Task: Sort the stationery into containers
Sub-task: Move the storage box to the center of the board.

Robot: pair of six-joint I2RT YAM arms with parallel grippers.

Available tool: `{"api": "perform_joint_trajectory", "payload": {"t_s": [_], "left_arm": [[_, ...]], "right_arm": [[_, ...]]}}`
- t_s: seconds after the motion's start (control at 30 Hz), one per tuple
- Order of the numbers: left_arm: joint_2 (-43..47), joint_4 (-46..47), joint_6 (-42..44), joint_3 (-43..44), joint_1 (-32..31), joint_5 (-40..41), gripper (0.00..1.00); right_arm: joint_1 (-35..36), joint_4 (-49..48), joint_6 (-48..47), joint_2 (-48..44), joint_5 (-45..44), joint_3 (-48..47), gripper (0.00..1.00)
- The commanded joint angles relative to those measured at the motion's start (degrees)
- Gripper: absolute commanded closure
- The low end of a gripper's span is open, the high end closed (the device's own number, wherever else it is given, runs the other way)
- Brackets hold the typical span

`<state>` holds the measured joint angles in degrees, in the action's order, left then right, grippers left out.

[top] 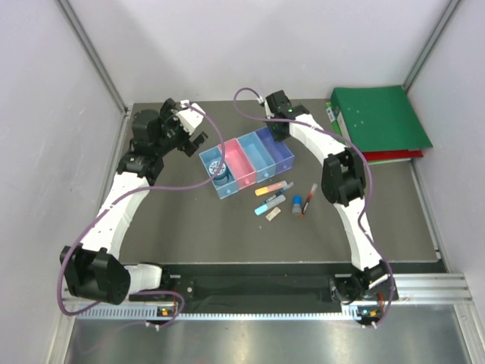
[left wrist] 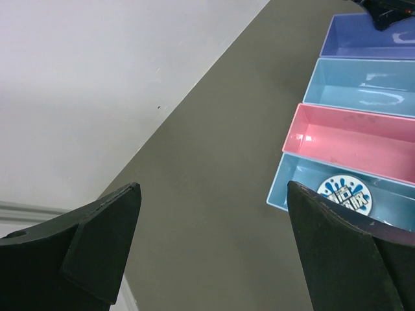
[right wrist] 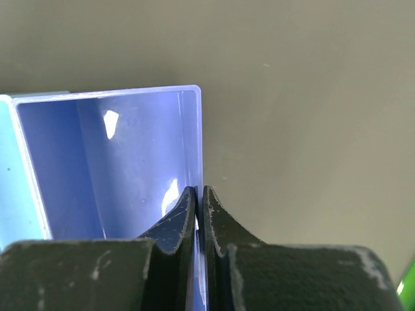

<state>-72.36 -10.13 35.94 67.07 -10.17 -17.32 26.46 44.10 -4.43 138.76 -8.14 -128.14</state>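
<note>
Left gripper [left wrist: 213, 188] gapes wide, holding nothing, over bare tabletop [left wrist: 214, 220] beside the blue bin [left wrist: 277, 188]. Round blue disc [left wrist: 344, 194] lies inside, print too small to read. Right gripper [right wrist: 200, 192] pinches the purple bin [right wrist: 130, 149] by its outer wall. Highlighter [top: 271, 189] and red pen [top: 311, 194] lie loose before the row.

Robot laboratory test cell. Plain white panels [top: 45, 152] enclose a dark surface [top: 227, 235]; an aluminium rail [top: 424, 292] runs along its near edge, where the left arm [top: 121, 201] and right arm [top: 350, 220] are mounted.
</note>
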Motion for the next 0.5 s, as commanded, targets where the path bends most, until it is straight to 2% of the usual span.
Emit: {"api": "perform_joint_trajectory", "payload": {"t_s": [0.0,0.23,0.47], "left_arm": [[1.52,3.45,-0.44,0.26,0.33,-1.49,0.01],[1.43,1.96,0.62,0.96,0.33,-1.31,0.01],[1.17,1.08,0.97,1.84,0.33,-1.57,0.01]], "right_arm": [[-0.88,-0.59,1.7,-2.26,-11.98,3.06,1.0],[-1.58,-0.06,7.93,-4.02,-16.02,6.14,1.0],[-3.69,0.11,10.05,-6.75,-19.63,9.83,1.0]]}}
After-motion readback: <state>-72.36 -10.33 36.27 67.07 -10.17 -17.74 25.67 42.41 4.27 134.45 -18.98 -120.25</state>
